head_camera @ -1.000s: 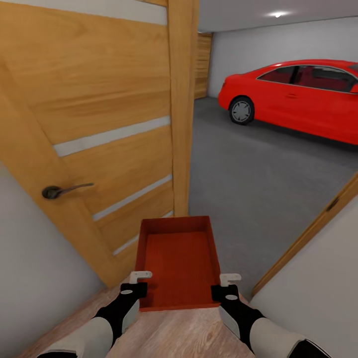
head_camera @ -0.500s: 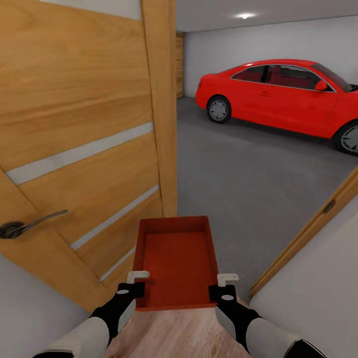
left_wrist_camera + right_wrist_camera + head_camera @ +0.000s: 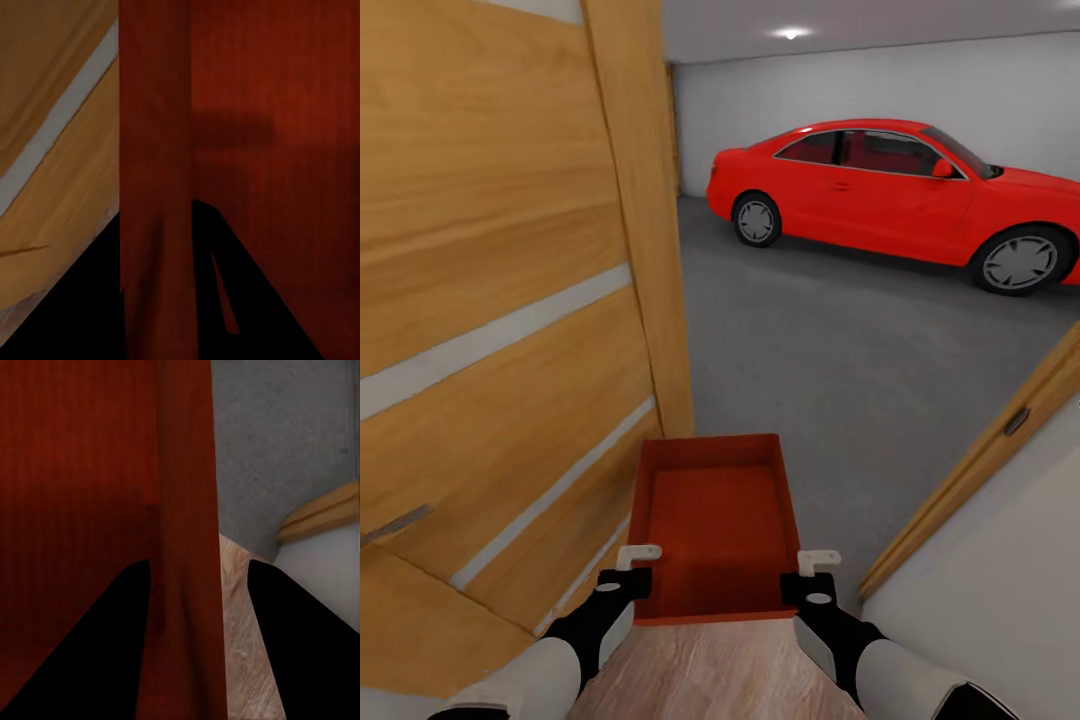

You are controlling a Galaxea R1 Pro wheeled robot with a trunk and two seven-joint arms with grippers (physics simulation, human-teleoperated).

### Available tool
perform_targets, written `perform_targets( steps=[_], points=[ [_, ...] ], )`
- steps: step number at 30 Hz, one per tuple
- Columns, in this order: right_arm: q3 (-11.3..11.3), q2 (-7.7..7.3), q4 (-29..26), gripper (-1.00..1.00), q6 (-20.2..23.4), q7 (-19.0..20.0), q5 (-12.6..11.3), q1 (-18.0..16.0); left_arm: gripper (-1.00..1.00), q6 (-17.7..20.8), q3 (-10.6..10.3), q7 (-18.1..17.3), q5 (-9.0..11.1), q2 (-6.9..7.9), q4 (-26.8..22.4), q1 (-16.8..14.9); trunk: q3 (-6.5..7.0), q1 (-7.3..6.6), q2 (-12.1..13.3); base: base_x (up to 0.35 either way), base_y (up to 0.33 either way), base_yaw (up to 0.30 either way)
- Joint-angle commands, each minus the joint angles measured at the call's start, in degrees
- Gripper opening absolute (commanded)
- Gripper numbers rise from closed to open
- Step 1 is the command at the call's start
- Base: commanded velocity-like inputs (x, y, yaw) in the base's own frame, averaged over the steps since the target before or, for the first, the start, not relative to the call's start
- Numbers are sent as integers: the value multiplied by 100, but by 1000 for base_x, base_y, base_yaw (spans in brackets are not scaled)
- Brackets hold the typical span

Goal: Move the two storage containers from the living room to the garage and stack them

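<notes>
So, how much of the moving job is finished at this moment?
One storage container is in hand: the left gripper and right gripper clamp its side walls at the open wooden door. The grey garage floor lies ahead, beside a red car. Setting it down, then fetching and stacking the second bin, remains.

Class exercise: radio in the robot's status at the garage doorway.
Left gripper and right gripper clamp the storage container's side walls. Wooden door close on left; red car parked ahead.
</notes>
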Motion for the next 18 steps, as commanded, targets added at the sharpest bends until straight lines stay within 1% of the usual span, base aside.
perform_targets(
  steps=[1, 5, 12, 15, 18],
  points=[
    [-207, -209, -9, -100, -9, 219, -84, -7, -100, 31, 152, -187, 254, 504, -34, -3, -10, 6, -11, 228, 131, -254],
    [-207, -211, -9, -100, -9, 219, -84, -7, -100, 6, 149, -169, 249, 504, -34, -2, -10, 6, -11, 112, 49, -100],
    [-207, -211, -9, -100, -9, 219, -84, -7, -100, -3, 148, -165, 249, 504, -34, -3, -10, 6, -11, 13, 5, -20],
    [-207, -206, -9, -100, -9, 216, -84, -7, -100, -1, 148, -164, 248, 504, -34, -3, -10, 6, -11, 1, 0, -161],
    [-207, -209, -9, -100, -9, 219, -84, -7, -100, 0, 148, -164, 248, 504, -34, -4, -10, 6, -11, 0, 0, -259]
  ],
)
